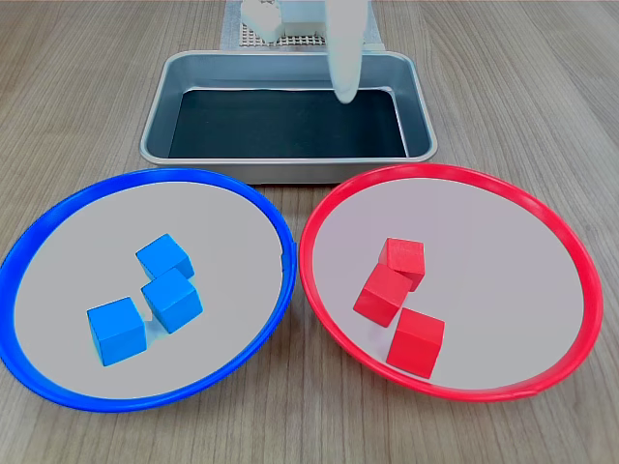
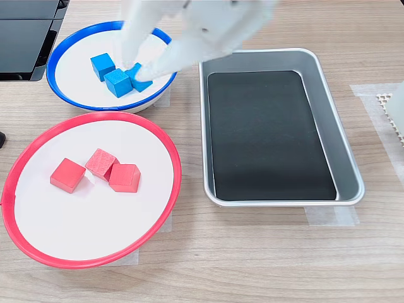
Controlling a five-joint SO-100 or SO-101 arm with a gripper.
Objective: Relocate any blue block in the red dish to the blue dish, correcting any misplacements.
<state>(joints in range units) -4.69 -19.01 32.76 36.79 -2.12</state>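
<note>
Blocks look sorted already, so read this as end-of-task state. Landmark for everything below = metal tray [image 1: 290,145], dark-lined, nothing in it.

Blue dish [image 1: 39,242] sits on near side of tray in the first exterior view, toward the first exterior view's left. It holds all three blue blocks [image 1: 172,299], clustered nr centre, at least two touching. Red dish [image 1: 571,261] is beside it, also on near side of tray, toward the first exterior view's right. Only three red blocks [image 1: 384,293] inside, bunched together. No blue block in red dish in either view, so you have nothing left to correct, judging from how things lie.

Gripper [image 2: 136,67]: white, motion-blurred. In the second exterior view it overlaps blue dish, off tray's left rim, with two fingers [image 2: 129,47] splayed apart and nothing between them. Looks released; no block gripped. One finger tip overlaps the cluster, but can't tell whether it touches or hangs above. In the first exterior view you see only a pale finger over tray's far edge, w/ arm base behind.

Likely reason for pose: arm between blue dish and rest position over tray. Just check the cluster isn't nudged.
</note>
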